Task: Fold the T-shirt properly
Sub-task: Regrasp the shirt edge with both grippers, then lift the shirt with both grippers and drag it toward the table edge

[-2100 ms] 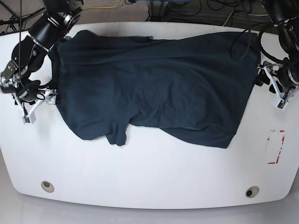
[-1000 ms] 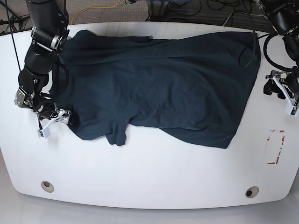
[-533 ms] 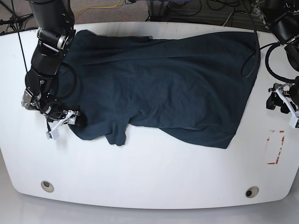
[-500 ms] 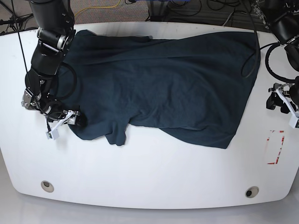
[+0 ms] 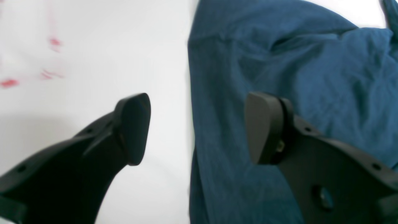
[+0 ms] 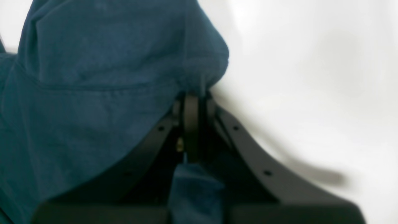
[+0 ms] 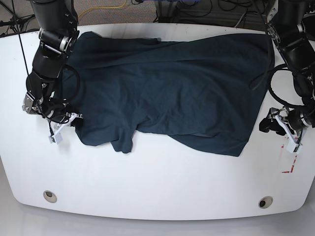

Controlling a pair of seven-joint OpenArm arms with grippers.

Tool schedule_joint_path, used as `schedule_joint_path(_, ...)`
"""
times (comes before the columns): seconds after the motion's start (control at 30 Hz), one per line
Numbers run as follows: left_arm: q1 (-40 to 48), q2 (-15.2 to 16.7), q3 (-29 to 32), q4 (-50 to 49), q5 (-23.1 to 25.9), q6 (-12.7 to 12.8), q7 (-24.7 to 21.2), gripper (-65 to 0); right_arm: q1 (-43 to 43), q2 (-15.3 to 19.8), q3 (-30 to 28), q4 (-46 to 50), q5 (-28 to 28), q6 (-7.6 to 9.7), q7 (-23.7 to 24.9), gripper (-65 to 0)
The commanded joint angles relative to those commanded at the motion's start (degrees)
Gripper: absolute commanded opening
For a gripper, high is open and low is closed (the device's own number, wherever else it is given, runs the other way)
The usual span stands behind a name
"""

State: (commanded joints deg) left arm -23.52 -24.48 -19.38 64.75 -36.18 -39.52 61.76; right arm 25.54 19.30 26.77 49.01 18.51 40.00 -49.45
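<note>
Pinching T-shirt (image 6: pixel 93 102) hem — right jaws

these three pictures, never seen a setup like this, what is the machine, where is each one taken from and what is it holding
It is a robot with two black arms working over a white table. One picture looks down from above; the other two come from cameras mounted at each arm's wrist, looking past its fingers.

A dark navy T-shirt lies spread and wrinkled across the table.

The right gripper, seen at the left of the overhead picture, is shut on the shirt's edge; its own camera shows the cloth pinched between the closed fingers.

The left gripper is open and holds nothing. It straddles the shirt's other edge, one finger over bare table, one over cloth.
</note>
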Motion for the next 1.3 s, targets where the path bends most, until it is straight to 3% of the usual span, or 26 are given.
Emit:
schedule_joint_path(0.27, -0.88, 0.00, 5.54, -10.64, 0.18, 0.09, -8.79, -20.0, -0.88, 0.09, 0.09, 0.09, 0.09, 0.00, 0.00, -64.0)
schedule_joint_path(0.5, -1.67, -0.18, 10.73, -16.18, 0.18, 0.18, -13.54, -19.9, -1.14, 0.09, 0.26, 0.09, 0.35, 0.00, 0.00, -64.2)
schedule_joint_path(0.63, -1.76, -0.18, 11.16, -19.69, 0.18, 2.20, -16.53, -19.9, -1.14, 0.09, 0.35, 0.09, 0.09, 0.00, 0.09, -64.2)
schedule_joint_path(0.87, -1.85, 0.09, 13.54, -20.57, 0.18, 2.73, -17.41, -19.9, -1.14, 0.09, 0.35, 0.09, 0.26, 0.00, 0.18, -64.2)
schedule_joint_path(1.2, -3.08, 3.08, 15.03, -20.22, 0.09, 2.90, -17.23, -20.7, -1.14, 0.09, 0.26, 0.09, 0.53, 0.00, 0.18, -64.2)
schedule_joint_path(1.3, -3.08, 3.08, 15.03, -20.22, 0.09, 2.90, -17.49, -27.2, -1.14, 0.09, 0.26, 0.09, 0.44, 0.00, 0.18, -64.2)
